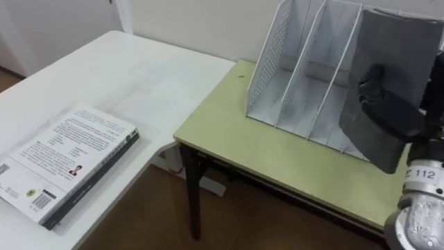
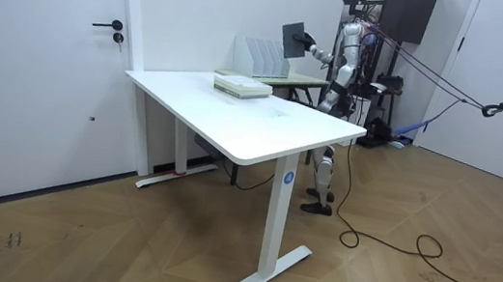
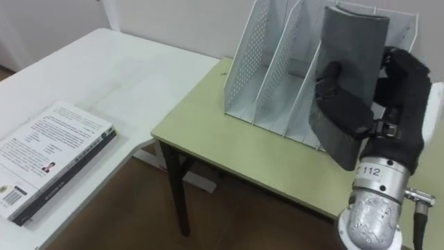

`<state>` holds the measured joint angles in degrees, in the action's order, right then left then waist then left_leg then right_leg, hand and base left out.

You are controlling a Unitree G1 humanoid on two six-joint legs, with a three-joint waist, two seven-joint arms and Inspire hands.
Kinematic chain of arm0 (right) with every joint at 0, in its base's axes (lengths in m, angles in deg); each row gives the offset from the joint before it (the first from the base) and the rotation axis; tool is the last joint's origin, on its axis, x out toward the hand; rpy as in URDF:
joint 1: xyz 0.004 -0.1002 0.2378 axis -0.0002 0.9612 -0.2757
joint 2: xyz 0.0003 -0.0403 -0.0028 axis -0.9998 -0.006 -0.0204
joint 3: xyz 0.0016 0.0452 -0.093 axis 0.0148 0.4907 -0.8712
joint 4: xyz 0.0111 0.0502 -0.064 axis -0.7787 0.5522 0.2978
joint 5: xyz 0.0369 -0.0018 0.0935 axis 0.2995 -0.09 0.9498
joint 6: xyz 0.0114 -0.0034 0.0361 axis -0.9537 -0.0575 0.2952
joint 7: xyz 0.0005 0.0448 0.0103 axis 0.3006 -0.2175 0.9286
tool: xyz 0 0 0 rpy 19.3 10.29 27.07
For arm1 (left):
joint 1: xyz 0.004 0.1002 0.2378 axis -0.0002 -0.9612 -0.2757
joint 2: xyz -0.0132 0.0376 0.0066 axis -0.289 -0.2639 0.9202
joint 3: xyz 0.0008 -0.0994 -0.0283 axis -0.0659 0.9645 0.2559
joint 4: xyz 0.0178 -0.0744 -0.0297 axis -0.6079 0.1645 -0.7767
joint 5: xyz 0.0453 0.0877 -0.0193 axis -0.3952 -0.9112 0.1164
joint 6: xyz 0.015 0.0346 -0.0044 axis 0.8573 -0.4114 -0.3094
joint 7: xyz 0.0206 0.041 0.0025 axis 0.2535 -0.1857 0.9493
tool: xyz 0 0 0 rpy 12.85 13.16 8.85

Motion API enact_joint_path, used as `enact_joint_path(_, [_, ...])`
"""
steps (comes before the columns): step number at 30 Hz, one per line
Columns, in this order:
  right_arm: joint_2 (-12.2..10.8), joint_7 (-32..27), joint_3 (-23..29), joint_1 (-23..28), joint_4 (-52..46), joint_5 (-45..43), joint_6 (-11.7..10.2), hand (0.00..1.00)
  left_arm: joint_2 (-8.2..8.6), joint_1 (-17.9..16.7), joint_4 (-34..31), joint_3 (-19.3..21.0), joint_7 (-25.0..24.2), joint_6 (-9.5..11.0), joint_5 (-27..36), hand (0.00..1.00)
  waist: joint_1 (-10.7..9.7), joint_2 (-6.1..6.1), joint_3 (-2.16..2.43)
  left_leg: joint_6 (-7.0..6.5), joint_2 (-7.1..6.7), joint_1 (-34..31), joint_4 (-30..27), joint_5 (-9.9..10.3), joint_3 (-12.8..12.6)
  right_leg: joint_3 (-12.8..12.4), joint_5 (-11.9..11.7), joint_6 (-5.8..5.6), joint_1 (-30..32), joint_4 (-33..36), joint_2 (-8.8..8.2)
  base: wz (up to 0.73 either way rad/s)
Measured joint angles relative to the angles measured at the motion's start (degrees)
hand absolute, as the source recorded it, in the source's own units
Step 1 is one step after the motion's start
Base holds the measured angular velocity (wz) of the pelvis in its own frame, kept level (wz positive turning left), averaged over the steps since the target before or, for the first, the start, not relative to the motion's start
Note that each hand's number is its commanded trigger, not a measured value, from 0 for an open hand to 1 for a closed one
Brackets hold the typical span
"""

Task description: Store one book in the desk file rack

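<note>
My right hand (image 3: 404,104) is shut on a dark grey book (image 3: 352,69), thumb across its front and fingers behind it. The book stands upright, slightly tilted, in the air in front of the right-hand slots of the white perforated file rack (image 3: 263,62). The rack stands at the back of a green desk (image 3: 243,149), and the slots I can see hold nothing. In the room view I stand at the green desk with the book (image 2: 294,38) raised toward the rack (image 2: 261,57). My left hand (image 2: 328,95) hangs low at my side there.
A white table (image 1: 118,69) adjoins the green desk on my left. Two stacked books (image 1: 69,160) with a white printed cover on top lie on it near its front edge. Bare wooden floor shows between the two tables.
</note>
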<state>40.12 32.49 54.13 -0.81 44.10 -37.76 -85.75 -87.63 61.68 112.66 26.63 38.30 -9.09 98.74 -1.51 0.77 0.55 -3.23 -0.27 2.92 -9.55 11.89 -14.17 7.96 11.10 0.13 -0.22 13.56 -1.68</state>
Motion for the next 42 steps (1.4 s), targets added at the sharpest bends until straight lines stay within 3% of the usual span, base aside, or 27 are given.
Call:
enact_joint_path(4, [0.1,-2.7,1.4,-0.5,0.0,0.0,0.0,1.0,-0.07,-0.4,4.6,0.9,0.7,0.0,0.1,0.0,0.0,0.26,-0.13,0.01,0.07,-0.2,0.0,0.0,0.2,0.2,-0.1,0.07,-0.1,0.0,0.06,0.0])
enact_joint_path(11, [0.3,-4.5,1.9,-1.4,0.7,0.5,0.1,1.0,0.36,-0.5,5.0,1.1,2.6,0.0,0.1,0.0,0.3,-0.13,-0.63,0.04,0.12,0.3,0.2,0.0,0.4,0.7,-0.1,0.07,-0.8,-0.1,0.02,0.0])
enact_joint_path(18, [0.5,-4.5,2.1,-1.6,0.7,0.5,0.1,1.0,0.5,-0.4,5.7,1.8,2.9,0.2,-0.1,0.0,0.3,-0.19,-0.6,0.05,0.1,0.1,0.1,0.0,0.7,1.6,-0.1,0.07,-0.8,-0.3,-0.02,0.02])
enact_joint_path(25, [0.8,-5.8,2.8,-5.7,1.9,0.6,0.1,1.0,0.78,-0.4,5.9,2.4,3.0,0.8,-0.1,0.0,0.3,0.2,-0.56,0.05,-0.05,0.3,0.1,0.0,0.9,1.7,-0.1,0.07,-1.0,-0.9,-0.1,0.0])
enact_joint_path(42, [1.4,-5.0,3.7,-6.0,3.8,0.3,0.4,1.0,1.3,-0.3,6.8,3.9,3.6,1.1,-0.7,0.0,0.5,0.55,-0.62,0.1,-0.14,0.4,0.1,0.0,2.2,3.6,-0.1,0.07,-1.7,-1.0,-0.3,0.03])
